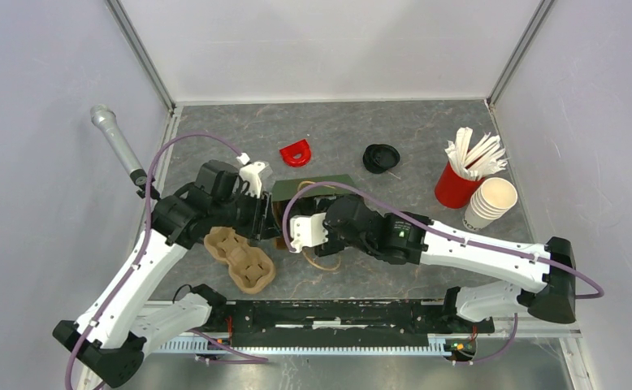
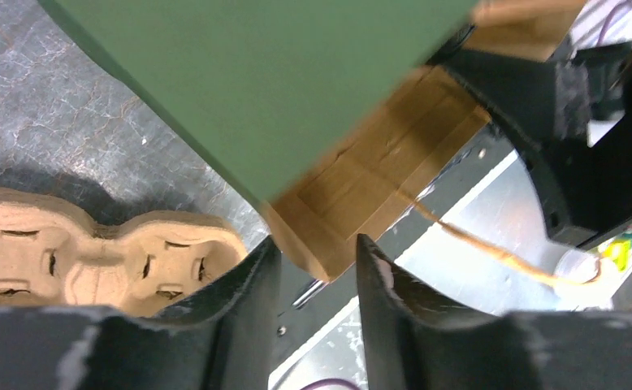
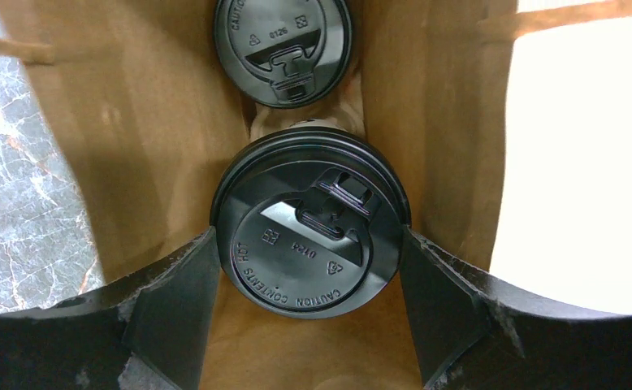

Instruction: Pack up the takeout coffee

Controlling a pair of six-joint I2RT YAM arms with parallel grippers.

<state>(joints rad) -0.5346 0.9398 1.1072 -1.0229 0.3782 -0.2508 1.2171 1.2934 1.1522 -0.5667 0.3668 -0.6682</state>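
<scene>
A paper bag, green outside and brown inside [image 1: 329,183], is tilted mid-table. My right gripper [image 1: 292,231] reaches into it. In the right wrist view its fingers [image 3: 175,292] press both sides of a takeout coffee cup with a black lid [image 3: 296,252]; the gripper [image 3: 309,236] holds it high inside the bag [image 3: 150,122]. A second lidded cup [image 3: 283,49] stands just beyond it in the bag. My left gripper [image 1: 262,213] is at the bag's left side. In the left wrist view the gripper [image 2: 317,244] opens at a brown corner of the bag [image 2: 353,187].
A moulded pulp cup carrier [image 1: 240,258] lies left of the bag, also in the left wrist view [image 2: 93,252]. A loose black lid [image 1: 380,158], a red clip-like piece [image 1: 296,152], a red cup of white sticks [image 1: 456,188] and a stack of lidless cups [image 1: 489,203] sit behind and right. A microphone [image 1: 118,145] leans at the far left.
</scene>
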